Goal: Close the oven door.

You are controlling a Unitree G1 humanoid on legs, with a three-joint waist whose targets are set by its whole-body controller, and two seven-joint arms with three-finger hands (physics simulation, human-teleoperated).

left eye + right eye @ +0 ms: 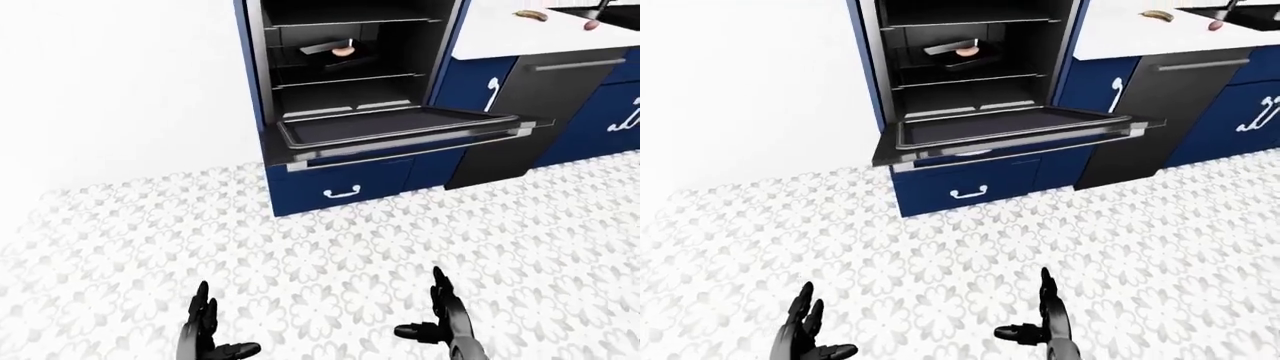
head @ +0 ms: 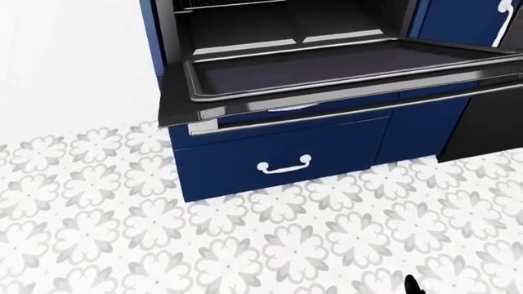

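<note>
The oven door (image 1: 395, 133) hangs fully down, lying flat above the floor, with its long bar handle (image 1: 400, 146) along the outer edge. The oven cavity (image 1: 355, 56) stands dark behind it, with wire racks and a pan of food (image 1: 335, 51) on one rack. In the head view the door (image 2: 327, 76) fills the top. Both hands show low in the eye views, well short of the door: left hand (image 1: 205, 334) and right hand (image 1: 440, 319), each with fingers spread and holding nothing.
A blue drawer (image 2: 282, 156) with a white handle sits under the door. A black dishwasher panel (image 1: 505, 120) and blue cabinets (image 1: 615, 112) stand to the right, under a white counter (image 1: 540, 30). A white wall (image 1: 120, 90) is left; patterned floor tiles (image 1: 330, 255) lie between.
</note>
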